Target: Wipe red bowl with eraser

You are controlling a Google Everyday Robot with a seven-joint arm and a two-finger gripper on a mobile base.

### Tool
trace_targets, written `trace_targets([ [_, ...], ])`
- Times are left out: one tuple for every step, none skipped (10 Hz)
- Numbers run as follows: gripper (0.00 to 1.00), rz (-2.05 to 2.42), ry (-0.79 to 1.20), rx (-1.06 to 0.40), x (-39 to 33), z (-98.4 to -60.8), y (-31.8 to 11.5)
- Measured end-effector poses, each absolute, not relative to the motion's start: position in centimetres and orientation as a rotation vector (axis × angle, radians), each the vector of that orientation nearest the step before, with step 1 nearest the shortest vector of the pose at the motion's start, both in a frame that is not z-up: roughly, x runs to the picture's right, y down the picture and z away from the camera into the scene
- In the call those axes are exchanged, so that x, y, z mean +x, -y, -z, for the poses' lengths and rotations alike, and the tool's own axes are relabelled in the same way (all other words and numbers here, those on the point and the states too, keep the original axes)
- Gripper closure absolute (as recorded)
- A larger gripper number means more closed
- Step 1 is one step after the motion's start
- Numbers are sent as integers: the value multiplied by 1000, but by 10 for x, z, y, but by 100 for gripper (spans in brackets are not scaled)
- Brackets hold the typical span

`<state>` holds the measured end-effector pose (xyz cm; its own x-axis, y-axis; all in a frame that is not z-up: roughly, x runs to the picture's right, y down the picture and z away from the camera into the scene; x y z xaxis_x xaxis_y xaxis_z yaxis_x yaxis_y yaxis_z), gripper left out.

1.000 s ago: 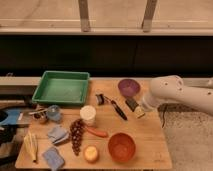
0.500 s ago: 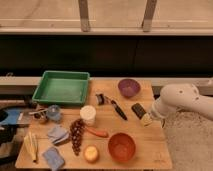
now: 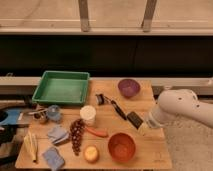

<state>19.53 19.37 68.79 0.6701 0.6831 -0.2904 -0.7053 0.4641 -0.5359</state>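
One green tray [image 3: 62, 87] sitting at the back left of the table [image 3: 157, 152]. Two blue cloths [image 3: 58, 134] lying front left. One white cup [image 3: 88, 114] standing mid-table. Two bowls: red bowl [image 3: 122, 146] sitting near the front edge, purple bowl [image 3: 128, 87] at the back. One eraser [image 3: 134, 119] held in the air between them. Gripper [image 3: 144, 128] holding the eraser by its right end.

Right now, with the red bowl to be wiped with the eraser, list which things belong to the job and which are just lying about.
For the job: red bowl, eraser, gripper holding the eraser.

Lying about: purple bowl, green tray, black-handled utensil, white cup, grapes, blue cloths.
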Motion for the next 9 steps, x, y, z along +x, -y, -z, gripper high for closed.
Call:
trace_targets([
  [100,-815,-37,-693,186,-684,-199],
  [100,-791,-40,-705,181,-682,-203],
  [100,-770,-43,-719,175,-682,-210],
  [100,-751,-42,-737,166,-680,-218],
  [100,-742,-43,-750,163,-679,-224],
  [100,-734,-52,-766,162,-677,-231],
  [100,-731,-50,-766,160,-678,-231],
  [100,-732,-50,-765,160,-678,-230],
  [100,-734,-50,-764,161,-678,-230],
])
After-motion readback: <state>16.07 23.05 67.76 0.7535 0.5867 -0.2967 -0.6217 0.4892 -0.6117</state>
